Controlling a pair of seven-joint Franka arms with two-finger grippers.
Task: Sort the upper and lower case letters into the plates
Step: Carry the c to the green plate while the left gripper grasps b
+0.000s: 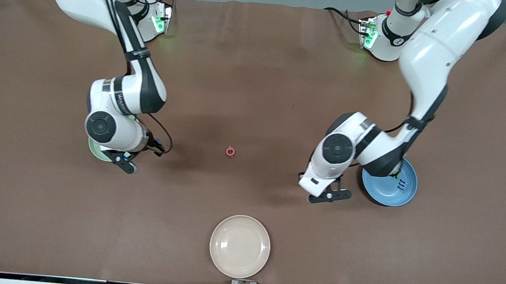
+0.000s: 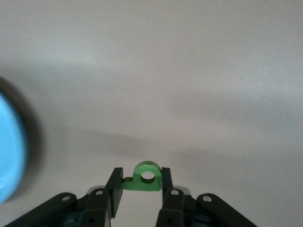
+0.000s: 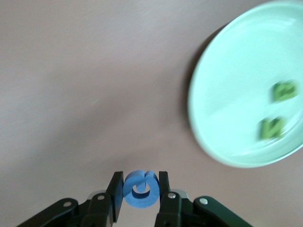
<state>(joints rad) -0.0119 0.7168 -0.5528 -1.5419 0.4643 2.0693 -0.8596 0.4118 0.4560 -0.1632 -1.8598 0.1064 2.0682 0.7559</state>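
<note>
Front view: brown cloth-covered table (image 1: 257, 92) under both arms, wrinkled along the base edge, metal frame rails at the corners, cables along the near edge, green lights on the two bases.

Landmark: pinkish-red letter (image 1: 230, 151), lying alone on bare cloth at mid-table. Toward the right arm's end from it, mint plate (image 1: 94, 151), mostly hidden under the right wrist. Toward the left arm's end from it, blue plate (image 1: 390, 184), partly under the left forearm, with small dark letters (image 1: 400, 185) in it. Nearer the front camera than the red letter, cream plate (image 1: 239, 246), nothing visible in it.

Right gripper (image 3: 140, 187): up over bare cloth just beside the mint plate, on the side facing the red letter. Fingers (image 3: 115, 189) clamped on a blue letter (image 3: 140, 190), one pad pressed to each flank, rounded top poking out past the tips. In the right wrist view, two green letters (image 3: 278, 109) lying in the mint plate, blurred, apart from each other.

Left gripper (image 2: 140, 182): over bare cloth between the red letter and the blue plate, just beside the plate. Fingers (image 2: 114, 187) closed on a green letter (image 2: 145, 178), ring-shaped part with a hole wedged between the pads, a short tail jutting sideways toward one pad. Blue plate rim only at the edge of the left wrist view.
</note>
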